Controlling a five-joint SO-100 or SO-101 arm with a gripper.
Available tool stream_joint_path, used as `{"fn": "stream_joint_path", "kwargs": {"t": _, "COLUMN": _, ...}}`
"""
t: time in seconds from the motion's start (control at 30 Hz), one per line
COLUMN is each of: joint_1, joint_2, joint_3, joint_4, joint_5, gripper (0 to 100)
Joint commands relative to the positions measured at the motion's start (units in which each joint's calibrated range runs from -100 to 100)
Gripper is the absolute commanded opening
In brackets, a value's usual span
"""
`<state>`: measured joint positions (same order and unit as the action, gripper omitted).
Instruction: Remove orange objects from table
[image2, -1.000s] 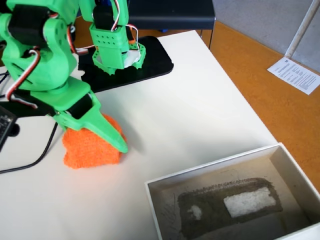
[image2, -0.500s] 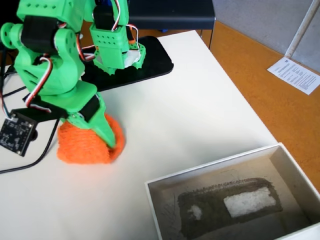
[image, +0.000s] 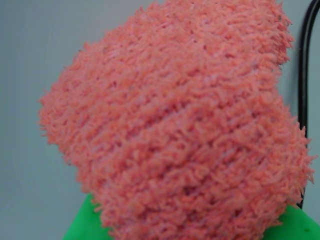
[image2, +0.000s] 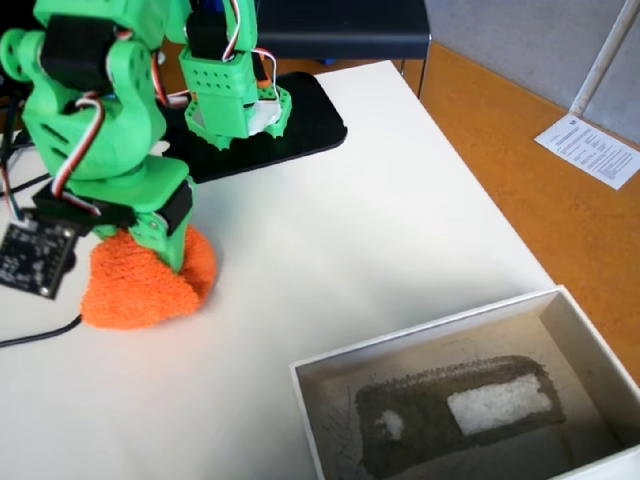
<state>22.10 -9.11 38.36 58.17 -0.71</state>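
1. I see the bright orange fuzzy cloth wad (image2: 140, 285) resting on the large flat white tabletop (image2: 400, 230), close to the table's left edge in the fixed view and well away from its right edge.
2. The green plastic arm's two-finger gripper (image2: 160, 245) is down on the wad. One green finger (image2: 172, 240) presses into the top of the fuzzy cloth; the other is hidden behind the wad and the arm body.
3. Gripper state: I cannot tell from either view whether the jaws are clamped on the cloth or only set around it. No gap and no pinch is readable.
4. In the wrist view the wad (image: 175, 130) fills nearly the whole picture, loops of terry pile sharp in the middle and blurred at the rim. A green gripper part (image: 82, 222) shows at the bottom edge beneath it, and a black cable (image: 303, 65) runs down the right side.
5. A small black circuit board (image2: 35, 258) hangs off the arm at the left, just beside the wad.
6. The arm's base stands on a black flat plate (image2: 300, 125) toward the table's far edge.
7. A white shallow box with a grey inside (image2: 470, 400) sits at the table's near right corner, well apart from the wad.
8. Beyond the right edge I see orange-brown floor (image2: 520, 150) with a printed paper sheet (image2: 590, 148) lying on it.
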Motion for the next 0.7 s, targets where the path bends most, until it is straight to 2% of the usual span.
{"fn": "stream_joint_path", "kwargs": {"t": 0.0, "joint_1": -2.8, "joint_2": -8.6, "joint_3": -4.1, "joint_4": -1.0, "joint_5": 0.3, "gripper": 0}}
{"fn": "stream_joint_path", "kwargs": {"t": 0.3, "joint_1": -10.0, "joint_2": -14.0, "joint_3": -19.4, "joint_4": -0.2, "joint_5": -0.2, "gripper": 0}}
{"fn": "stream_joint_path", "kwargs": {"t": 0.67, "joint_1": -25.4, "joint_2": 2.4, "joint_3": -57.2, "joint_4": -0.2, "joint_5": -1.9, "gripper": 0}}
